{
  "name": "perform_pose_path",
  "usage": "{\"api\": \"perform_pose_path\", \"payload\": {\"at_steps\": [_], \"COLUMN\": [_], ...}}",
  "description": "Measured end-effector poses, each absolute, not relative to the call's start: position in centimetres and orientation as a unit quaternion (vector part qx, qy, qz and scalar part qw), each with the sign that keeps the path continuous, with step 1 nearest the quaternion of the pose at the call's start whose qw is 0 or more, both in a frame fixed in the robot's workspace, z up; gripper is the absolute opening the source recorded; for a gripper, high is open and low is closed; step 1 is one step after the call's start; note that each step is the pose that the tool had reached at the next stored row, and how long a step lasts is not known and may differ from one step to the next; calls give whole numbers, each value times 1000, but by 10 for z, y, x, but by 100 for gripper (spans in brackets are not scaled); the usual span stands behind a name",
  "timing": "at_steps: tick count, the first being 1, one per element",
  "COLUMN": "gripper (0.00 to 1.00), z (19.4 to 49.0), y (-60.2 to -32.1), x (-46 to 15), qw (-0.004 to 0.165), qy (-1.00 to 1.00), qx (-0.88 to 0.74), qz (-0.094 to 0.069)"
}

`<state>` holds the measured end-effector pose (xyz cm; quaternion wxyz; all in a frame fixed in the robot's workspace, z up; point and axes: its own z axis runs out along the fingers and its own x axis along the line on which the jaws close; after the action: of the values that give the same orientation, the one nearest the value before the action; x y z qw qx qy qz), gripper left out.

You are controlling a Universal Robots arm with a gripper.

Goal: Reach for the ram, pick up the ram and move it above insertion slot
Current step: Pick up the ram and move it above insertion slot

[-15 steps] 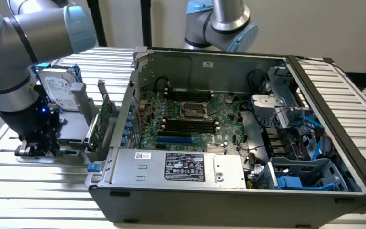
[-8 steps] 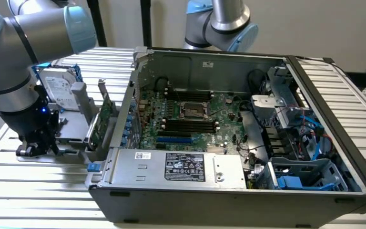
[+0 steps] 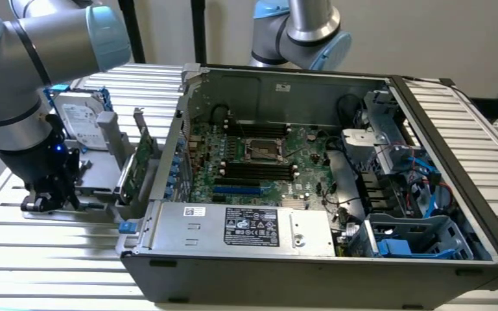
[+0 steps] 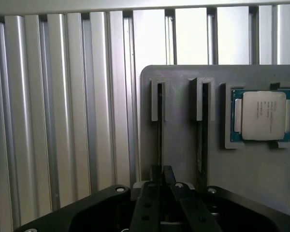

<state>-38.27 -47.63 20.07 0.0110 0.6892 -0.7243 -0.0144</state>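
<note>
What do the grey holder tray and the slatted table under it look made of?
Holder tray: probably matte grey plastic, perhaps printed; dull and glare-free with moulded slot ribs. Table: likely bare aluminium; silvery slats with long streaky reflections.

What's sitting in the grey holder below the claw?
The grey holder has two slots: the ram edge-on in one, a second stick in the other, plus a processor in a square pocket. The claw hides one end of each stick.
</note>
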Motion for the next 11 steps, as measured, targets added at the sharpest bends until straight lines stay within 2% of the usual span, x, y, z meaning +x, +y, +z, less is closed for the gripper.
{"api": "perform_pose_path", "payload": {"at_steps": [11], "gripper": [14], "z": [228], "y": [-476], "x": [-383], "qw": [11], "qy": [-722], "qx": [692], "qz": [-14]}}
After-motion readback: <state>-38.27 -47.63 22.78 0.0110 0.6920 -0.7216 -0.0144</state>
